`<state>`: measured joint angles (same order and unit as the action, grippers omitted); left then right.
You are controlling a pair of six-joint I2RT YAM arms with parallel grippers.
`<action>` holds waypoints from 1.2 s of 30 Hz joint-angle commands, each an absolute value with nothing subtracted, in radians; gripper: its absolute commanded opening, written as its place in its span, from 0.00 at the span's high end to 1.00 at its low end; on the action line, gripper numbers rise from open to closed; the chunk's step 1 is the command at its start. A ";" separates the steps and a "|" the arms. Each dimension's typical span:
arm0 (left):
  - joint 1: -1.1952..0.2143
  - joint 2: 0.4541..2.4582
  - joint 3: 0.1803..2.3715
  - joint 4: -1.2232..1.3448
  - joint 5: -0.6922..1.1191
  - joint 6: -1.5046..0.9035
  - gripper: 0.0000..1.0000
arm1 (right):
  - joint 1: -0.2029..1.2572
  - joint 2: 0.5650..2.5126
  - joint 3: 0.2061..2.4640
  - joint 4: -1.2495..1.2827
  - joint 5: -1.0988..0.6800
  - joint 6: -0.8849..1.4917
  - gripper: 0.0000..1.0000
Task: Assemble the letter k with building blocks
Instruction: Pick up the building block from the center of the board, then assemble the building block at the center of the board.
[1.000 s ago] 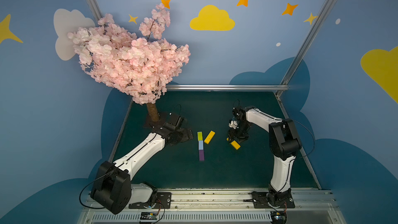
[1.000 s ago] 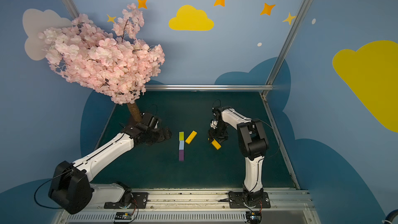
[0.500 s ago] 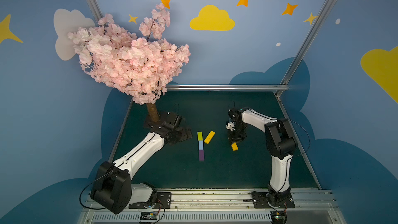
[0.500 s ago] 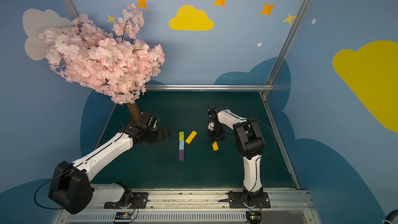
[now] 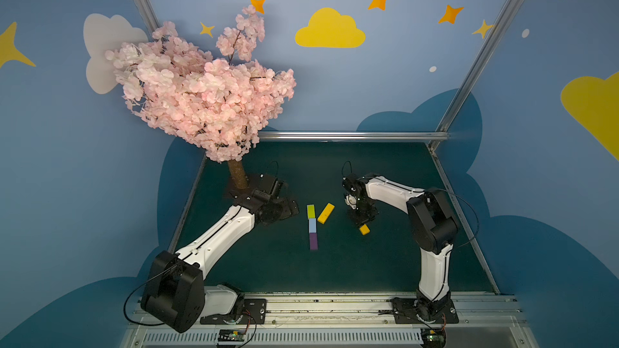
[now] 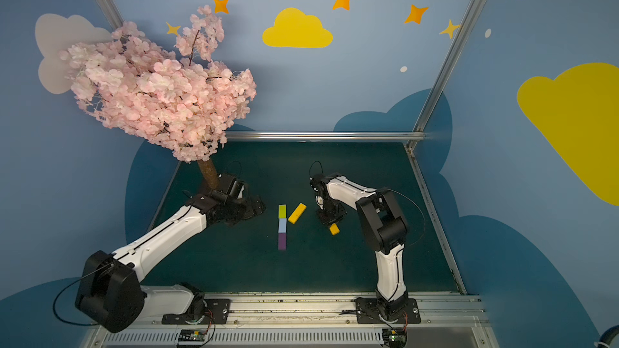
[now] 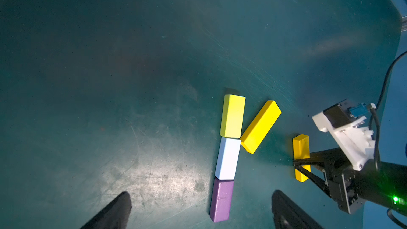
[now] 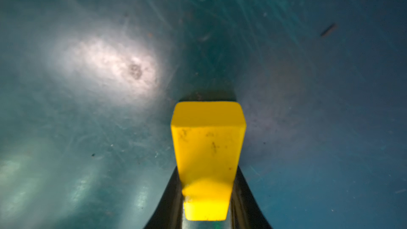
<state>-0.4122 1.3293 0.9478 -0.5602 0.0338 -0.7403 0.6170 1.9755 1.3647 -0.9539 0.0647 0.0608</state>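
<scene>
Right hand (image 5: 362,221) grips the loose yellow block (image 5: 364,229), just below centre in a top view, probably for the letter's missing lower arm. Left hand (image 7: 200,194) hangs open, clear of the stem (image 7: 228,157).

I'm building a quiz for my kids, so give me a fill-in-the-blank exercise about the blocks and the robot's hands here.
1. Between the lime-green block and the purple block lies the light ____ block.
2. The right hand is shut on the second orange-yellow block, while the left hand is ____.
3. Counting the diagonal orange-yellow block, ____ blocks lie together in the unfinished letter k.
Missing words: blue; open; four.
</scene>
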 commanded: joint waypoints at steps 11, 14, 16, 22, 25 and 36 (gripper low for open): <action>-0.386 1.315 0.965 -0.566 0.055 -0.732 0.00 | 0.809 1.775 1.251 -0.802 -0.009 -0.065 0.91; -0.384 1.313 0.966 -0.566 0.056 -0.732 0.00 | 0.821 1.818 1.263 -0.786 0.017 -0.075 0.90; -0.384 1.310 0.967 -0.568 0.054 -0.732 0.00 | 0.823 1.851 1.281 -0.782 0.024 -0.098 0.87; -0.382 1.316 0.965 -0.566 0.057 -0.737 0.00 | 0.854 1.885 1.319 -0.745 0.032 -0.160 0.87; -0.382 1.316 0.958 -0.563 0.057 -0.741 0.00 | 0.862 1.896 1.336 -0.745 0.014 -0.178 0.87; -0.379 1.311 0.960 -0.564 0.054 -0.738 0.00 | 0.903 1.954 1.373 -0.757 0.003 -0.233 0.85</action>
